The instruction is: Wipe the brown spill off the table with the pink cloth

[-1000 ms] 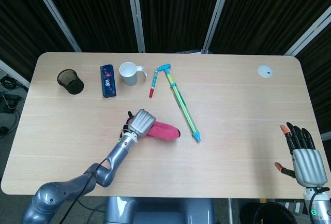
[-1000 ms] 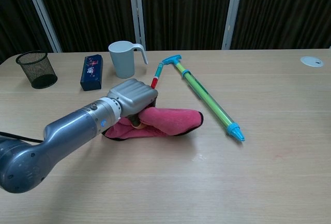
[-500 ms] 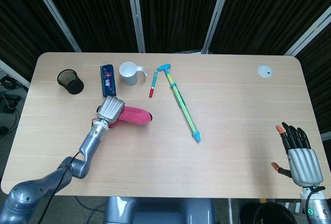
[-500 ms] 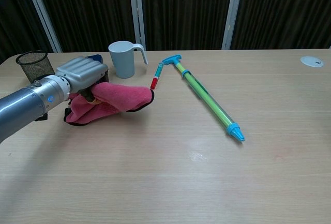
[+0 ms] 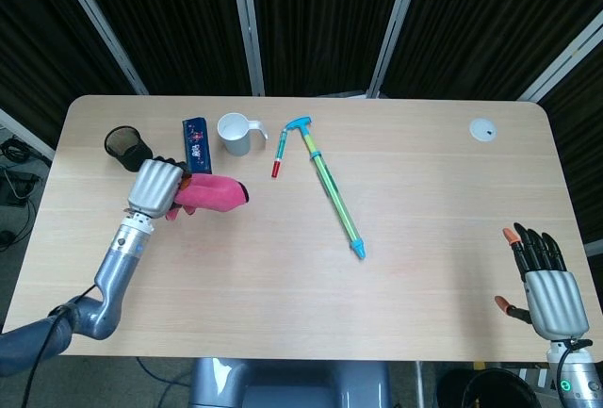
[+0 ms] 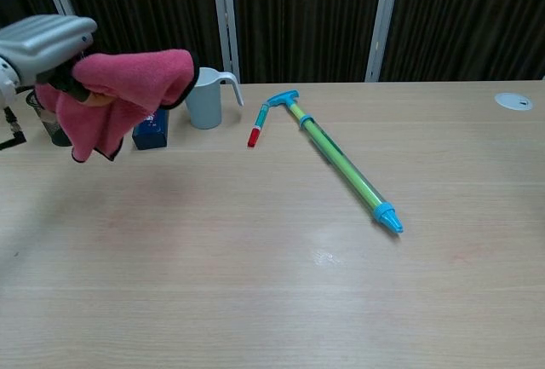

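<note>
My left hand [image 5: 155,189] grips the pink cloth [image 5: 212,193] near the table's left side, just in front of the blue case. In the chest view the left hand [image 6: 47,41] is raised and the cloth [image 6: 128,88] hangs from it, off the tabletop. No brown spill shows in either view; only a faint shiny smear [image 6: 324,256] marks the wood near the middle. My right hand [image 5: 546,285] hovers off the table's front right corner with its fingers spread and nothing in them.
Along the back left stand a black mesh cup [image 5: 125,147], a blue case [image 5: 196,147] and a white mug [image 5: 236,134]. A red pen [image 5: 279,157] and a long green-and-blue tube [image 5: 332,187] lie near the middle. A white disc [image 5: 482,129] sits at the back right.
My left hand carried the pink cloth from the table's middle to the left and back, lifting it off the surface. The right hand has hardly moved.
</note>
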`<action>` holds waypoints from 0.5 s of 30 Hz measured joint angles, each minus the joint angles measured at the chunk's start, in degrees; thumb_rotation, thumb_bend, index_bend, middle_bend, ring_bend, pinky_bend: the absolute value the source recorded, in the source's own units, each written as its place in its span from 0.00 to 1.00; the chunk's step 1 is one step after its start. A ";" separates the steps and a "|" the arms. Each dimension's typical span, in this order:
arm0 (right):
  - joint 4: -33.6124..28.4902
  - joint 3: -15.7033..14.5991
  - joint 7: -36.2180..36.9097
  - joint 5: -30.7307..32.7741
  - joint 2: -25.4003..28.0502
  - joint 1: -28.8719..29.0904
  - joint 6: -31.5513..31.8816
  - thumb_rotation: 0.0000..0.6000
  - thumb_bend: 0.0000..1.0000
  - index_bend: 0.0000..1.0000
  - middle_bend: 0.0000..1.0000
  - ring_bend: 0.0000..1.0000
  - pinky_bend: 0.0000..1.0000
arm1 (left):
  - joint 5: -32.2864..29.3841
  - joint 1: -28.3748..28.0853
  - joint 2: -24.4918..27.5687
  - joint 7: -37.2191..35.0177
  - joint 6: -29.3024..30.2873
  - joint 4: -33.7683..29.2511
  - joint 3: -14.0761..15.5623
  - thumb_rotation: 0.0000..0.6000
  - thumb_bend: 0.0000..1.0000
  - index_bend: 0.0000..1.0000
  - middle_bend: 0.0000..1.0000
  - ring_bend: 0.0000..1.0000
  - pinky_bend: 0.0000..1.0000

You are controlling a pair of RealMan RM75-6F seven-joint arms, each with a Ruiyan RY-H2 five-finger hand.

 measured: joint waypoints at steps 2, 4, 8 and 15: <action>-0.07 -0.03 -0.24 -0.16 0.00 -0.04 0.19 1.00 0.00 0.00 0.00 0.00 0.00 | -0.16 1.03 3.25 1.84 0.58 -2.50 0.13 1.00 0.35 0.83 0.56 0.53 0.54; -0.18 -0.05 -0.48 -0.24 0.02 -0.12 0.38 1.00 0.00 0.00 0.00 0.00 0.00 | -0.34 1.92 5.50 3.35 0.87 -4.26 0.45 1.00 0.33 0.78 0.52 0.50 0.52; -0.32 -0.03 -0.73 -0.20 0.02 -0.31 0.71 1.00 0.00 0.00 0.00 0.00 0.00 | -1.16 4.02 9.15 5.69 0.90 -7.78 1.90 1.00 0.13 0.44 0.17 0.18 0.26; -0.43 -0.01 -0.91 -0.21 0.07 -0.42 0.87 1.00 0.00 0.00 0.00 0.00 0.00 | -6.91 5.83 12.60 9.69 -3.26 -13.04 4.09 1.00 0.00 0.04 0.00 0.00 0.00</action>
